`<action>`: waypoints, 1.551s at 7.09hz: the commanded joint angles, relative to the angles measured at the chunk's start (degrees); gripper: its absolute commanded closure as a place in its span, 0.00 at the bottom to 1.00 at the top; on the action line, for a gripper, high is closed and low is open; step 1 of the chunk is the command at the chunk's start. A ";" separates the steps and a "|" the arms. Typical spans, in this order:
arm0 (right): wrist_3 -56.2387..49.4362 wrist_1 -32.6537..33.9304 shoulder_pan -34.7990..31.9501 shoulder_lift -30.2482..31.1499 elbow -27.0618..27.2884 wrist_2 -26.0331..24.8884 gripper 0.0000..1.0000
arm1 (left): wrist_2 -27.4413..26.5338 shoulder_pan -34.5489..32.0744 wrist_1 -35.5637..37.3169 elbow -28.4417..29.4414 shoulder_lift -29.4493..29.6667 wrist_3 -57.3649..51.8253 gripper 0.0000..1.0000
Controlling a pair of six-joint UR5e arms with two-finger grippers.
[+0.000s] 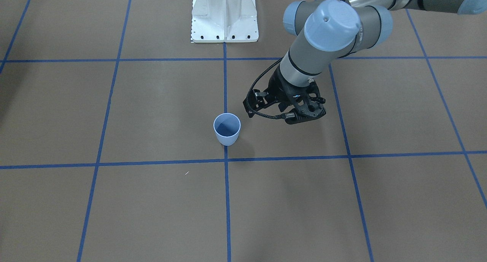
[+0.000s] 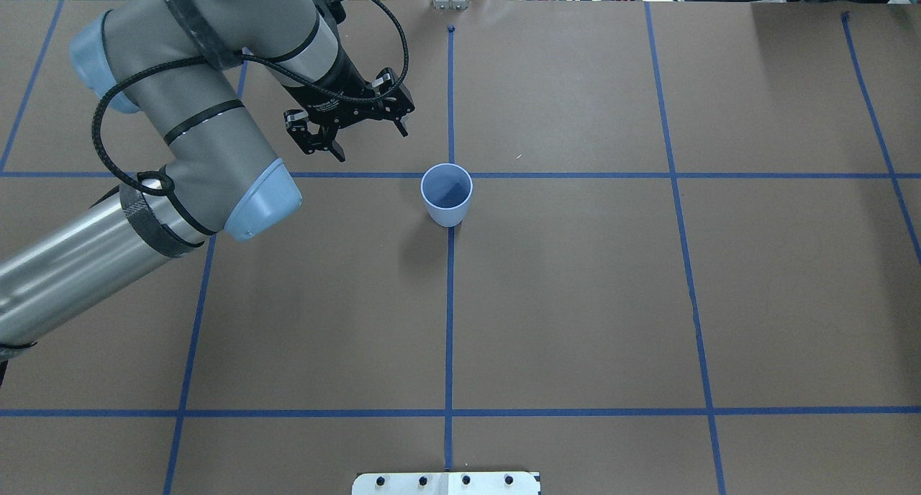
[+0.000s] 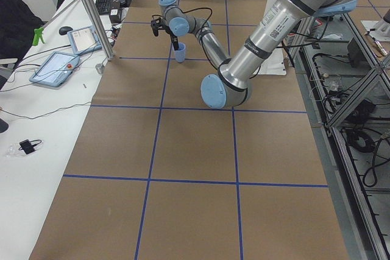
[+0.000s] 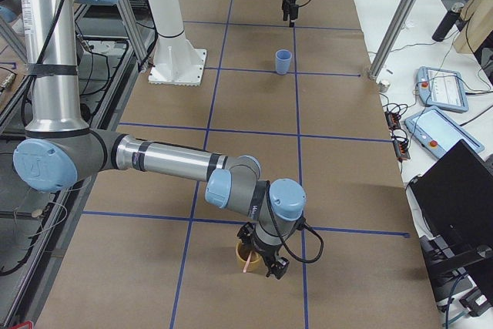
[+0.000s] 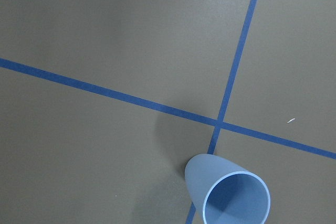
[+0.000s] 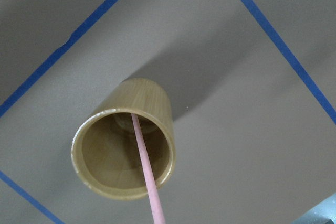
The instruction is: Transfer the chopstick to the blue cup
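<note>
The pale-blue cup (image 2: 447,193) stands upright and empty on a blue tape crossing; it also shows in the front view (image 1: 227,130) and the left wrist view (image 5: 229,194). My left gripper (image 2: 370,141) is open and empty, a little beyond and to the left of the cup, apart from it (image 1: 274,113). The pale-pink chopstick (image 6: 144,166) stands in a tan bamboo cup (image 6: 149,98) and leans out toward the right wrist camera. In the exterior right view my right gripper (image 4: 271,263) is right beside that cup (image 4: 245,252); it is open.
The table is brown paper with a blue tape grid. The white robot base plate (image 1: 224,18) sits at the robot's side of the centre line. A side bench with tablets (image 3: 58,65) and a metal post (image 3: 91,10) runs along the far edge.
</note>
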State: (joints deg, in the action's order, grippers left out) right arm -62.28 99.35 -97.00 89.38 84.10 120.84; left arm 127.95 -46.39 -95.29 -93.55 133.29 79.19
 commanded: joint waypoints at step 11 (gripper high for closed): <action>-1.44 1.37 -0.74 1.59 -1.40 -2.28 0.48 | 0.02 -0.02 -0.15 -2.60 -1.72 0.00 0.02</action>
State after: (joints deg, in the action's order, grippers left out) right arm -63.85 100.51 -97.77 90.85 82.75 118.49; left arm 127.97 -46.41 -95.45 -96.12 131.60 79.19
